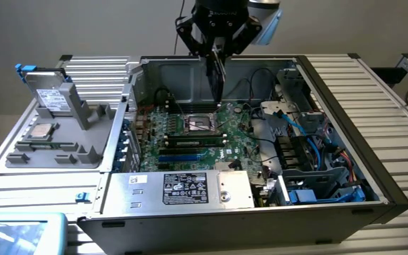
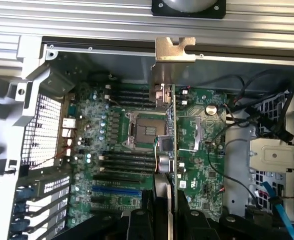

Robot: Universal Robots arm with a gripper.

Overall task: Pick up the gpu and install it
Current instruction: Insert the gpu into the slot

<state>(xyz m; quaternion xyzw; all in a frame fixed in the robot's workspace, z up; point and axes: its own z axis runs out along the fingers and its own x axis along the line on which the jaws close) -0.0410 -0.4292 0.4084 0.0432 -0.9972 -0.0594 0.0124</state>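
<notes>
The pincer (image 1: pixel 217 52) was clamped partway shut on the gpu (image 1: pixel 215 79), which hung directly beneath it, long axis roughly vertical, above the motherboard (image 1: pixel 234 144).

Black gripper (image 1: pixel 217 51) with angled linkages, below a grey wrist joint (image 1: pixel 268 24) capped pale blue

A ribbed aluminium table (image 1: pixel 374 85) carries everything. An open computer case (image 1: pixel 225 226) lies on its side in the middle. Just beside it, to the exterior view's left, sits a grey parts holder (image 1: pixel 83 135), and a light-blue-framed touchscreen (image 1: pixel 19 228) rests at the near corner.
</notes>
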